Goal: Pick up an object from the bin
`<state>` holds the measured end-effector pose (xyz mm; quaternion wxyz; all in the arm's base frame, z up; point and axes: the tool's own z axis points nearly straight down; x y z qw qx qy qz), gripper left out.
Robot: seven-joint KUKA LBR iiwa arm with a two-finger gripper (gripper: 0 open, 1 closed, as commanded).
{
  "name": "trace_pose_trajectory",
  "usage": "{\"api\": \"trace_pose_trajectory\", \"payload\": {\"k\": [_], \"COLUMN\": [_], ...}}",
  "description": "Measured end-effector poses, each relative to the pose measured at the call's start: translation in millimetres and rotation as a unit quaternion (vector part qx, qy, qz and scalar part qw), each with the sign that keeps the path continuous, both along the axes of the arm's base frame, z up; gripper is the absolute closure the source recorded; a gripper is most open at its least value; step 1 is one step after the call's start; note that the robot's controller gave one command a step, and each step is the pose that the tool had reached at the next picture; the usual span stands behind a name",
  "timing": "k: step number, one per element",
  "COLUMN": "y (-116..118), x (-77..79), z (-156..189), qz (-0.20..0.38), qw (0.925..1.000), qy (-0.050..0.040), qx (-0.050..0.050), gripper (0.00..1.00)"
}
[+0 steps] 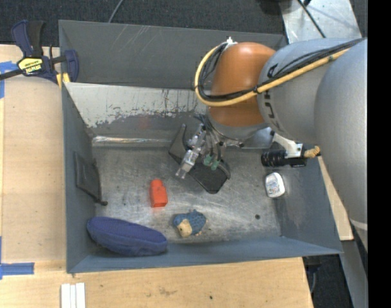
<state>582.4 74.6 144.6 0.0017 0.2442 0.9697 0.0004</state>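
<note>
My gripper [200,162] hangs below the arm's orange cover, near the middle of the bin and toward its back wall. Its fingers stand apart: a black one [187,162] at the upper left and a black one at the lower right. I see nothing held between the fingers. A small orange-red block [158,193] lies on the floor to the lower left.
A blue and tan lump [188,223] sits near the front. A dark blue pouch [125,236] fills the front left corner. A black flat piece [88,176] leans on the left wall. On the right lie a small white thing [274,185] and a black-and-white pen-like thing [284,157].
</note>
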Motion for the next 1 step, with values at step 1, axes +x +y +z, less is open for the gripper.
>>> {"api": "trace_pose_trajectory", "payload": {"k": [1], "y": [-1.0], "x": [-0.2], "z": [30.1], "qz": [0.001], "qw": [1.0000], "qy": [0.0023], "qx": [0.000], "gripper": [1.00]}}
